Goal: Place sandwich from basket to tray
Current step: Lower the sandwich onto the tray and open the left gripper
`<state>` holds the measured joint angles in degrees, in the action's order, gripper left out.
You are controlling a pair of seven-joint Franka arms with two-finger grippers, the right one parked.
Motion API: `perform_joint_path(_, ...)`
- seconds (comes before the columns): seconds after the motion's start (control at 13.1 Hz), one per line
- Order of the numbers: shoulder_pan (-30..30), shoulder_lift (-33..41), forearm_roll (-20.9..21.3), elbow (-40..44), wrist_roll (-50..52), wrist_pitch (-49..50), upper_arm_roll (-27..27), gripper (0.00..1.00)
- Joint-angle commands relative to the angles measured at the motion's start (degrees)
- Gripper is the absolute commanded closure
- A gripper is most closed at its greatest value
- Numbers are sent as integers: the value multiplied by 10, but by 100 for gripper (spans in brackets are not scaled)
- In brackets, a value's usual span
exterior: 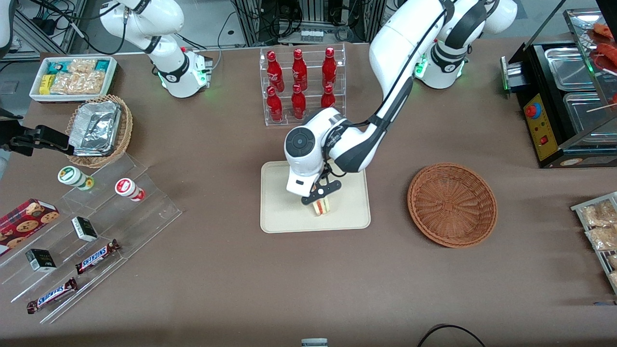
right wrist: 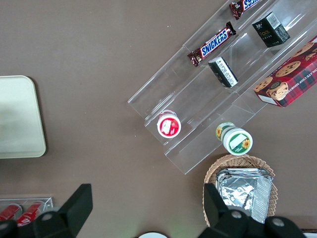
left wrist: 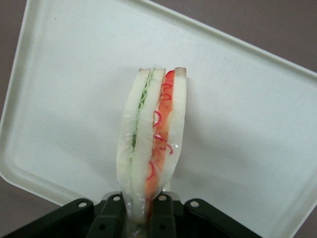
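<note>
Hovering over the cream tray (exterior: 279, 217), the left arm's gripper (exterior: 322, 196) has its fingers (left wrist: 163, 210) closed on one end of the sandwich (exterior: 322, 206). The wrapped wedge stands on edge above the tray's surface, near the rim closest to the front camera; whether it touches the tray cannot be told. In the wrist view the sandwich (left wrist: 153, 144) shows pale bread with green and red filling stripes. The reddish-brown wicker basket (exterior: 452, 204) sits on the brown desk (exterior: 217, 270) beside the tray, toward the working arm's end.
</note>
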<state>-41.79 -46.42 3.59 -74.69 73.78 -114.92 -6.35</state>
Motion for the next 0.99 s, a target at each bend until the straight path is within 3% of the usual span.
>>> perform_joint_path(0.0, -13, -24, 10, 37, 29, 9, 9, 100)
perform_joint_path(0.15, -13, -32, 10, 39, 36, -1, 9, 100)
perform_joint_path(0.23, -10, -32, 8, 39, 35, -4, 9, 81)
perform_joint_path(0.31, -8, -30, 6, 39, 36, -3, 9, 1)
perform_joint_path(0.92, 21, 63, 4, 40, 9, 65, 8, 0)
